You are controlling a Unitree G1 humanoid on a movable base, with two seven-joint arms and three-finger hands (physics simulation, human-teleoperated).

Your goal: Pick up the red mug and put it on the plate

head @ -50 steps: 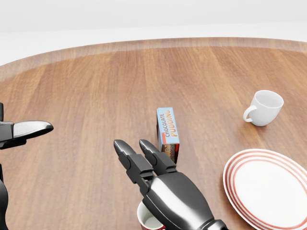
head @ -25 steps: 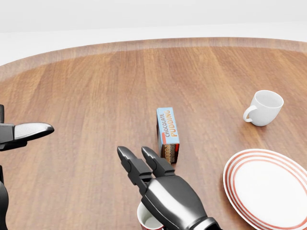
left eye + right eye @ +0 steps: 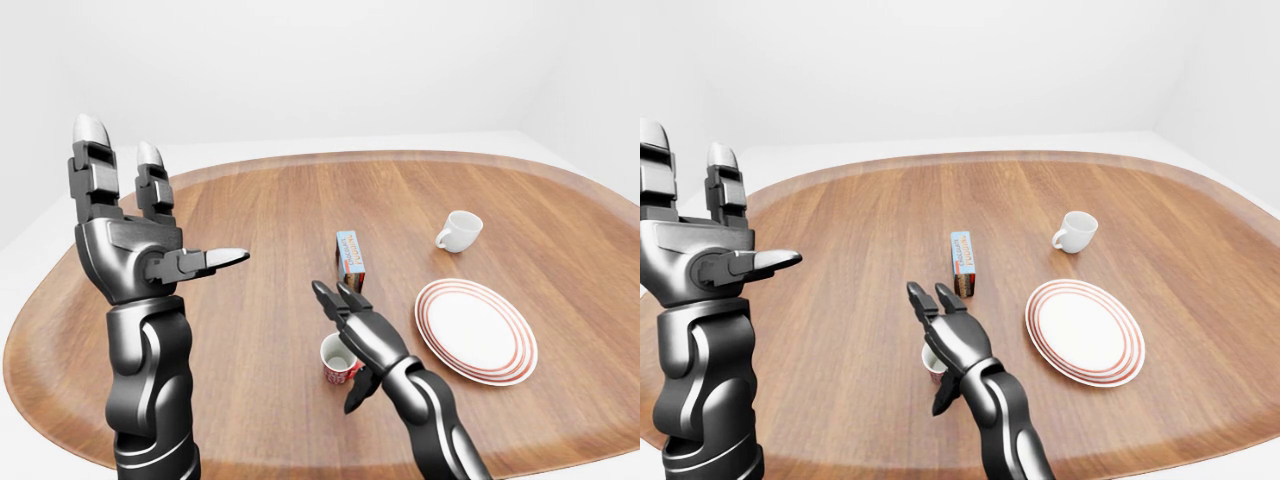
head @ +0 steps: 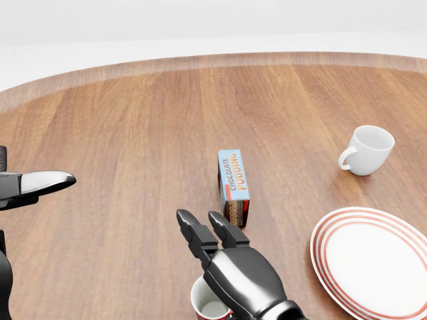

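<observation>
My right hand (image 3: 352, 325) hangs over the red mug (image 3: 339, 361) with its dark, glossy fingers spread and stretched toward the top of the left-eye view, the thumb dropped down on the mug's right side; nothing is gripped, and I cannot tell whether the palm brushes the rim. The mug stands upright on the wood, a small round cup with a white inside, half hidden under my hand in the head view. My left hand (image 3: 125, 235) is raised well clear of the table (image 3: 250, 330), open and empty, two fingers pointing up and the silver-tipped thumb sticking out sideways. Just above my right fingers in the head view stands a small blue chocolate pudding box (image 4: 233, 187), a slim upright carton. To the right lies the plate (image 3: 476, 330), flat, round, white with red rings, bare, near the mug but apart from it. Beyond it a white cup (image 3: 458, 230) stands upright on the smooth, oval wood-grain top.
</observation>
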